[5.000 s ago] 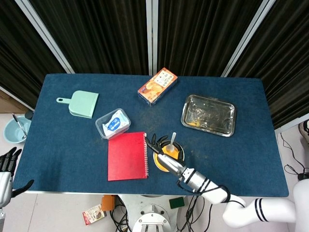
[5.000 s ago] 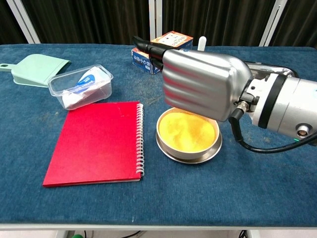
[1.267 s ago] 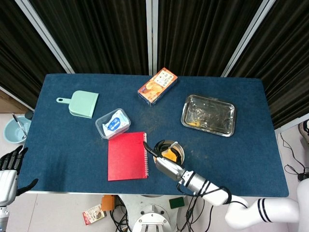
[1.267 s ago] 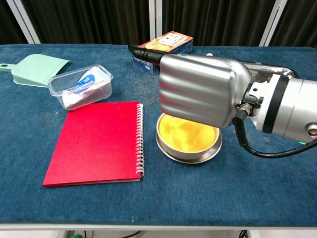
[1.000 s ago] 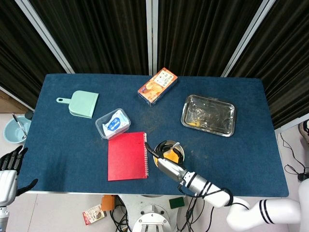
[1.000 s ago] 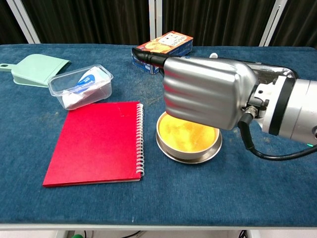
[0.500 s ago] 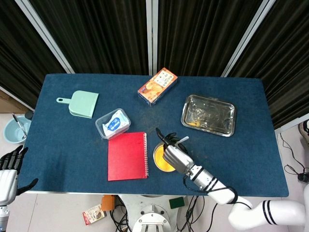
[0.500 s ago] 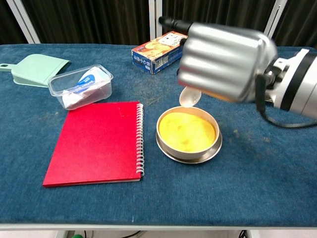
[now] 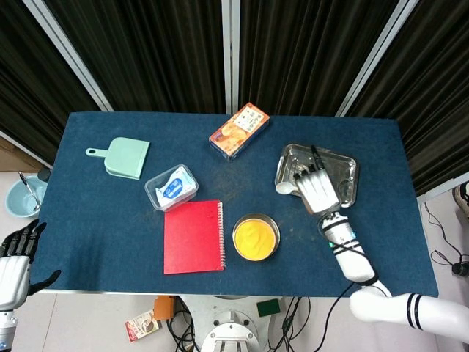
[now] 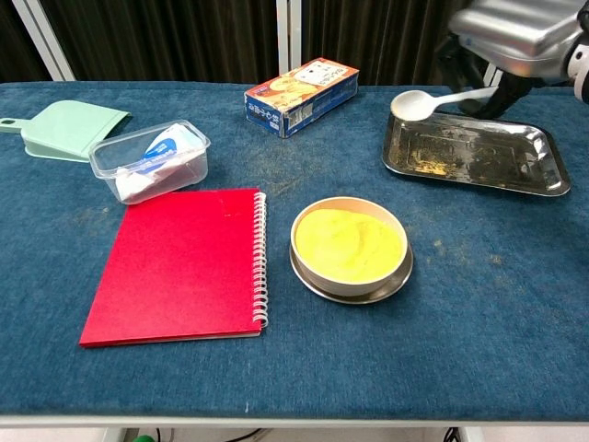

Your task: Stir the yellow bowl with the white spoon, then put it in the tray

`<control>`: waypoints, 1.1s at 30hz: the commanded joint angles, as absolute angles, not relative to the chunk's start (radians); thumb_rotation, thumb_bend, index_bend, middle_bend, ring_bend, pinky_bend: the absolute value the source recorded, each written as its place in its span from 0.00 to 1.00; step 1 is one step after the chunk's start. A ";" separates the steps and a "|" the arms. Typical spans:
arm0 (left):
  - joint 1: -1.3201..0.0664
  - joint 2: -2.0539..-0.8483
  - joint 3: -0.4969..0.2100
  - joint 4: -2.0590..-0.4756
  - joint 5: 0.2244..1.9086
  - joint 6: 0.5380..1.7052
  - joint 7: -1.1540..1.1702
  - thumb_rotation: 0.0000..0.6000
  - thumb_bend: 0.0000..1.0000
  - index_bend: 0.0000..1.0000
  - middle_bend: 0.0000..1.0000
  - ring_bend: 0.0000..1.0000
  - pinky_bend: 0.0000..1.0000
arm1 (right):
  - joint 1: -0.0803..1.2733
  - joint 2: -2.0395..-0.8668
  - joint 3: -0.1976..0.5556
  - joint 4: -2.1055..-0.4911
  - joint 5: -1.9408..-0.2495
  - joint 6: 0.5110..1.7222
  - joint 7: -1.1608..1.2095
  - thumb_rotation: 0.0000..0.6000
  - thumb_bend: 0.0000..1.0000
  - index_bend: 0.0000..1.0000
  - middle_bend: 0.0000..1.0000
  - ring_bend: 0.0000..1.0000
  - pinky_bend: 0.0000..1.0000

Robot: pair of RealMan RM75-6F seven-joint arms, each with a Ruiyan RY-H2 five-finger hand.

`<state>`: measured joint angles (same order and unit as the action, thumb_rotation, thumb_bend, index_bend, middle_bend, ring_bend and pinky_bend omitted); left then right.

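Chest view shows the spoon held by its handle in the right hand, its bowl hanging over the tray's near-left corner, apparently not yet touching it. It looks light, stiff and smooth, best gripped at the handle's far end. The bowl sits well apart. The left hand hangs off-table, fingers spread, holding nothing.

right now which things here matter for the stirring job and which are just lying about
Job: white spoon, held by the right hand over the metal tray; yellow bowl.

Lying about: red notebook, snack box, plastic container, green dustpan.
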<state>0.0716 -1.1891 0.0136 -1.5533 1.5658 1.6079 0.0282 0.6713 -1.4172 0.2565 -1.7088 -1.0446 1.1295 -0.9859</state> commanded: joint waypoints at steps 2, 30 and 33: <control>0.067 -1.192 0.014 -1.553 1.563 1.600 0.025 1.00 0.11 0.07 0.05 0.08 0.12 | 0.697 -1.461 0.335 -1.512 -0.833 1.011 -0.819 1.00 0.48 0.86 0.58 0.42 0.00; 0.050 -1.187 0.003 -1.555 1.551 1.585 0.031 1.00 0.12 0.07 0.05 0.08 0.12 | 0.780 -1.453 0.307 -1.422 -0.567 0.928 -0.657 1.00 0.18 0.19 0.22 0.10 0.00; 0.043 -1.185 -0.003 -1.556 1.548 1.580 0.033 1.00 0.12 0.07 0.05 0.08 0.12 | 0.699 -1.343 0.296 -1.576 -0.698 1.025 -0.575 1.00 0.18 0.19 0.22 0.10 0.00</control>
